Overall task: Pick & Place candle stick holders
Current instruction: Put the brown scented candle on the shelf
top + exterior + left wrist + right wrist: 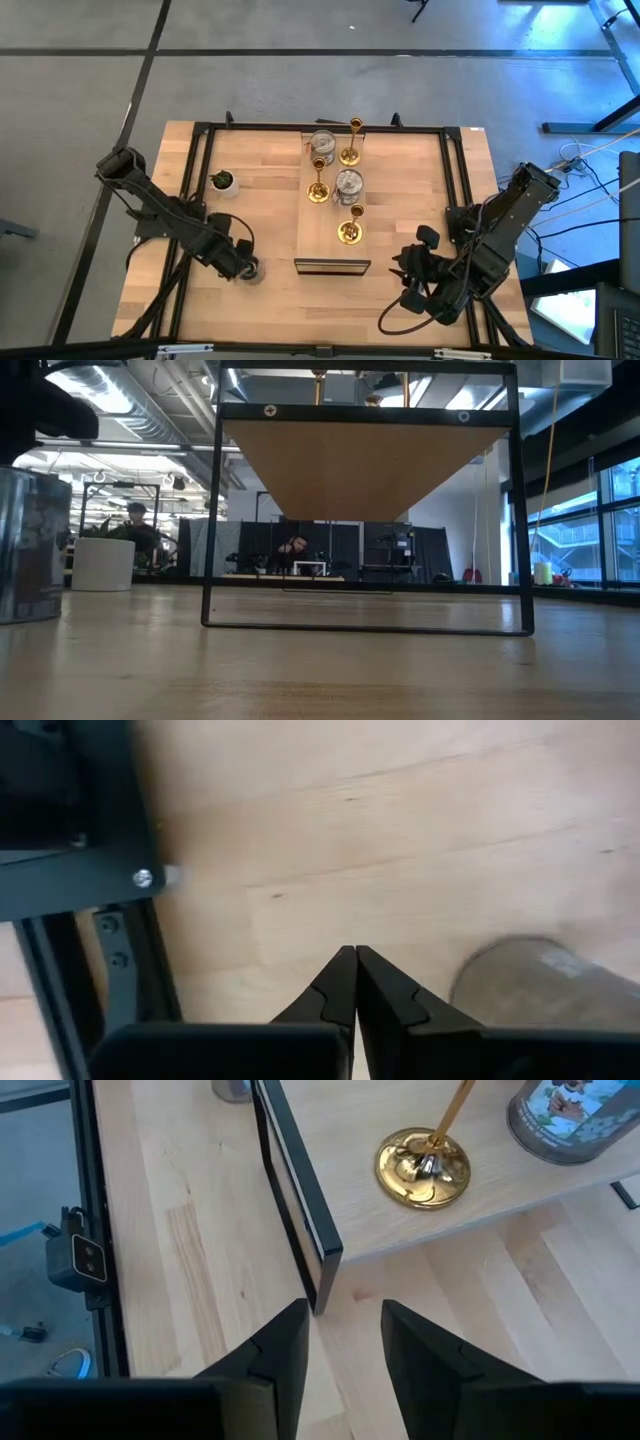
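Note:
Three gold candle stick holders (350, 226) (318, 182) (353, 140) and two silvery cups (348, 184) (323, 143) stand upright on the long wooden board (330, 245). A third silvery cup (252, 270) stands on the table near its near left part. It also shows in the left wrist view (540, 982) and the low view (30, 545). My left gripper (355, 955) is shut and low over the table right beside this cup. My right gripper (345, 1315) is open and empty, just off the board's near end, facing the nearest gold holder's base (422, 1165). My left gripper is shut with the silvery cup (520, 975) next to the outer side of one finger (400, 995). The fingertips are clear of the cup. Farther back, the finger hides the place, and I cannot tell whether it touches.
A black metal frame (200, 160) borders the table top. A small black stand (332, 265) sits at the board's near end. A tiny green plant in a white pot (224, 183) stands at the left. Bare wood lies on both sides of the board.

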